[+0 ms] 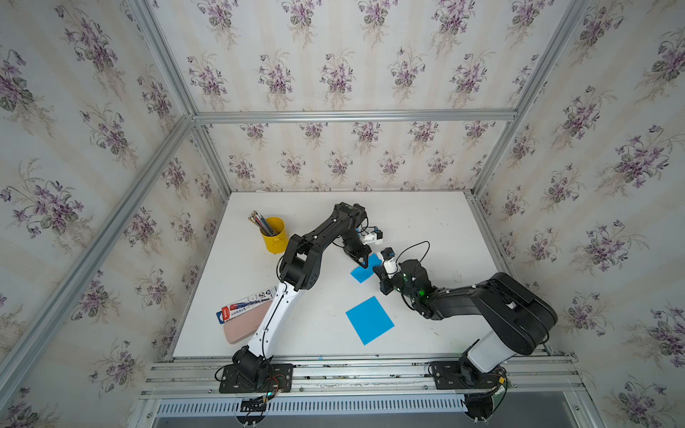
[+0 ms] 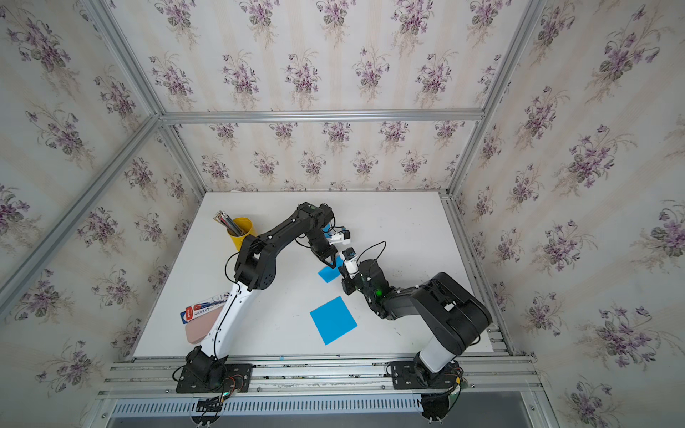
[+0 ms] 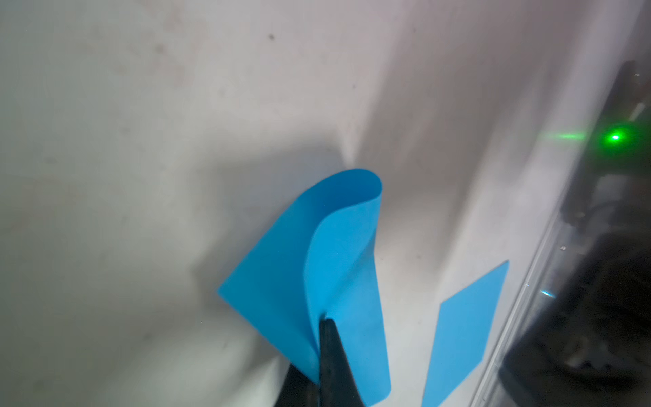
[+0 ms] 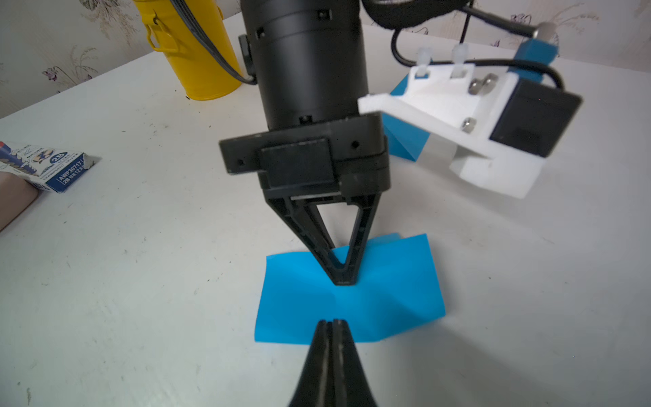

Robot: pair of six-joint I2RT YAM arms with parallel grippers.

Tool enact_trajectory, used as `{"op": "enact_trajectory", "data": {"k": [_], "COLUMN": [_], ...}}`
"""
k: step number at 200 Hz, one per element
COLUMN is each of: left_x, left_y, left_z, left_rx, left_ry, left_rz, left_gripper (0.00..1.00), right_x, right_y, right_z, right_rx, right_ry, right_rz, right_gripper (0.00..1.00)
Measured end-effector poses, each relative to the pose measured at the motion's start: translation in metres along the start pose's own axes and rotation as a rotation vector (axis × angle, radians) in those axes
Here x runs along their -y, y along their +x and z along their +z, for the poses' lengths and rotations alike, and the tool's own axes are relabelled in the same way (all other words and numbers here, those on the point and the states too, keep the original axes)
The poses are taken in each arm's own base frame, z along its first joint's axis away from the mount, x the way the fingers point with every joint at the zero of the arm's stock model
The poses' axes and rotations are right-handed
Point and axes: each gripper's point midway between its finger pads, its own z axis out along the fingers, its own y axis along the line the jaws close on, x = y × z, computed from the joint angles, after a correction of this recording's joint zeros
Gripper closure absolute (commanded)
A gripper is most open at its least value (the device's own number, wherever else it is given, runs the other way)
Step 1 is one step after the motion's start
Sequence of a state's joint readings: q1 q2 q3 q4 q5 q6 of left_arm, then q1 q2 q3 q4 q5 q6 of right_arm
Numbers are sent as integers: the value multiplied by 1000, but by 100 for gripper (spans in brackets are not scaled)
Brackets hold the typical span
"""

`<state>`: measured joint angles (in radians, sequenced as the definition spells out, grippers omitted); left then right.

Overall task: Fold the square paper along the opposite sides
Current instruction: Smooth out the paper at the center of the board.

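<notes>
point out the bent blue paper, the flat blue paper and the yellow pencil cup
bent blue paper (image 3: 345, 253): left wrist view, its curled flap
flat blue paper (image 1: 369, 320): a top view, its centre
yellow pencil cup (image 1: 276, 241): a top view, its side wall

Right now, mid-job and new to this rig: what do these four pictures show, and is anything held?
You see two robot arms, the left arm and the right arm, mounted at the near edge of a white table. Each ends in a two-fingered gripper. Both top views look down on everything; the other two pictures come from a camera on each wrist. The left gripper is shut on the folded blue paper, which curls into a loop in the left wrist view. The right gripper is shut, tips at that paper's edge; whether it grips, I cannot tell. A flat blue sheet lies nearer the arms' bases. By the left arm are a yellow cup of pencils, a pencil box and a pink case.
</notes>
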<state>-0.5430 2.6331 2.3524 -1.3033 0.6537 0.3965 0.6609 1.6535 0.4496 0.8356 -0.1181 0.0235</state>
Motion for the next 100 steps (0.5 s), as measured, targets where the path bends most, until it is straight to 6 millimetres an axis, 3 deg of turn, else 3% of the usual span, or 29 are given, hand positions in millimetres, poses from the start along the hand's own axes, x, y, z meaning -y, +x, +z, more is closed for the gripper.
{"op": "enact_trajectory", "data": {"k": [43, 100], "left_x": [0, -1], "left_y": [1, 4], "left_z": [1, -1], "left_rx": [9, 8], "left_ry": [18, 19], "left_rz": [22, 34], "left_gripper": [100, 100], "right_x": [3, 7], "right_y": [13, 30], "right_z": [24, 41], "right_rx": [-41, -85], "right_ry": [0, 7], "right_rz": [22, 66], "right_gripper": [100, 100]}}
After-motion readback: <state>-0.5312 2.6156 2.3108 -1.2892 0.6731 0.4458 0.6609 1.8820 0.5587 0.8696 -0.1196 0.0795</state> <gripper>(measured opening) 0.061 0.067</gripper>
